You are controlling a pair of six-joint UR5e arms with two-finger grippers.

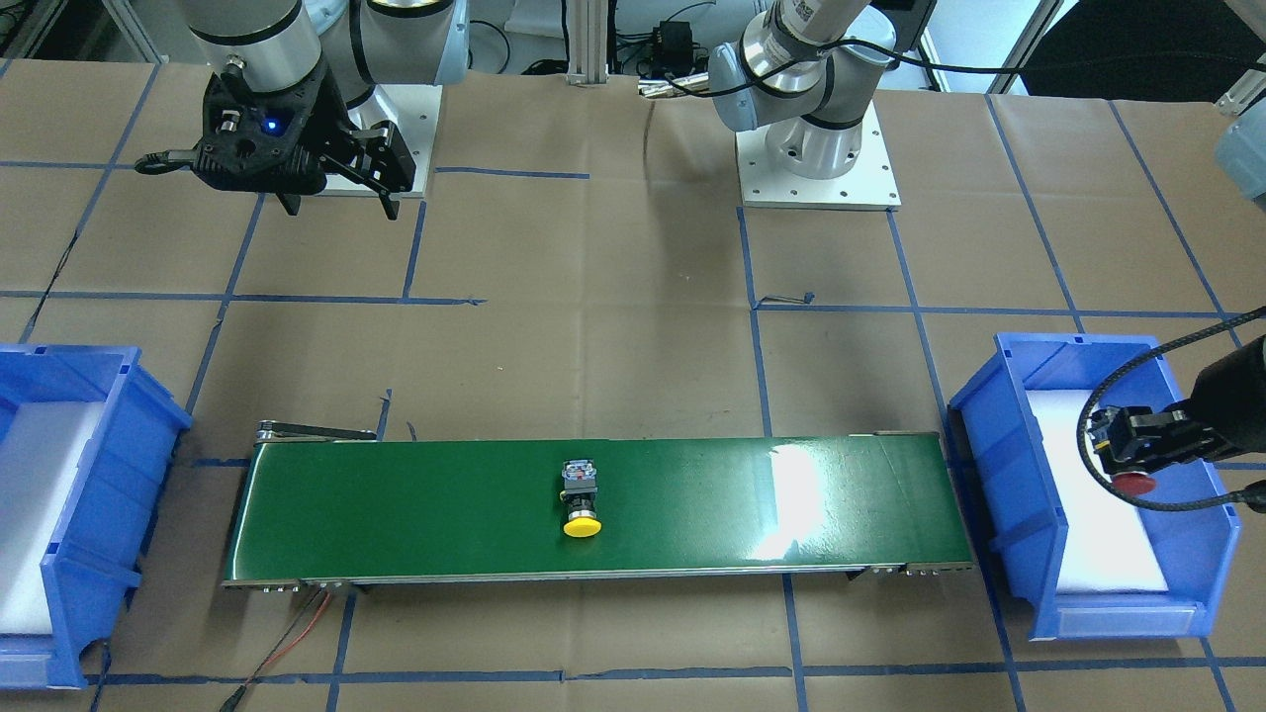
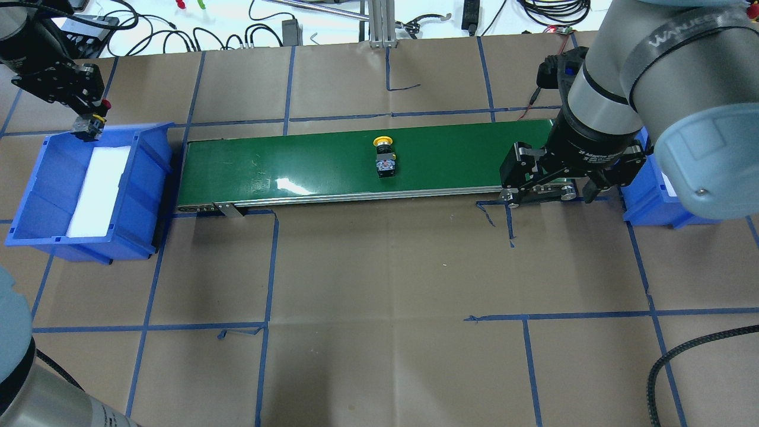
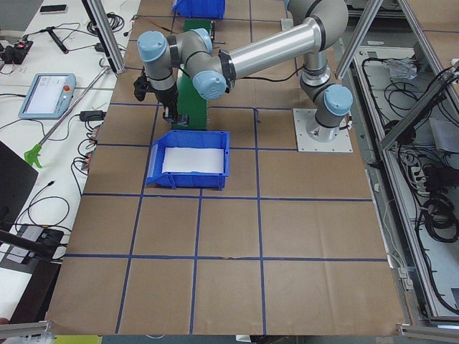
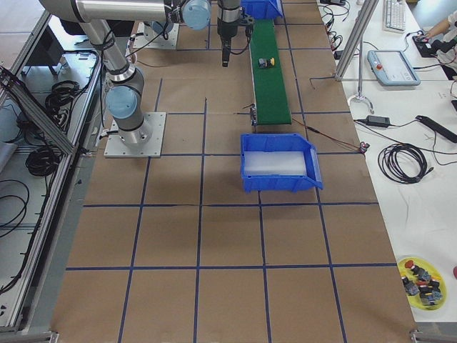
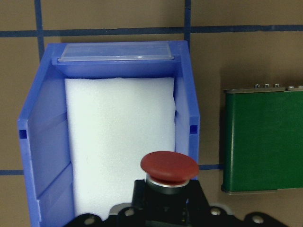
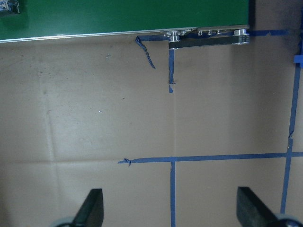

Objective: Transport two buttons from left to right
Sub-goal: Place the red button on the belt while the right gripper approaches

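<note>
My left gripper [image 2: 89,120] is shut on the red button [image 2: 104,105] and holds it above the far end of the left blue bin [image 2: 145,178]. In the front-facing view the left gripper [image 1: 1120,457] holds the red button [image 1: 1135,483] over that bin [image 1: 999,475]. The left wrist view shows the red cap [image 5: 169,167] over the bin's white foam [image 5: 118,142]. The yellow button [image 2: 384,157] lies on its side at the middle of the green belt [image 2: 284,163]; it also shows in the front-facing view [image 1: 582,506]. My right gripper [image 2: 545,191] is open and empty at the belt's right end.
The right blue bin [image 2: 646,207] sits past the belt's right end, mostly hidden by my right arm; it shows in the front-facing view [image 1: 109,465]. Brown paper with blue tape lines covers the table. Red and black wires [image 1: 287,643] trail from the belt's end.
</note>
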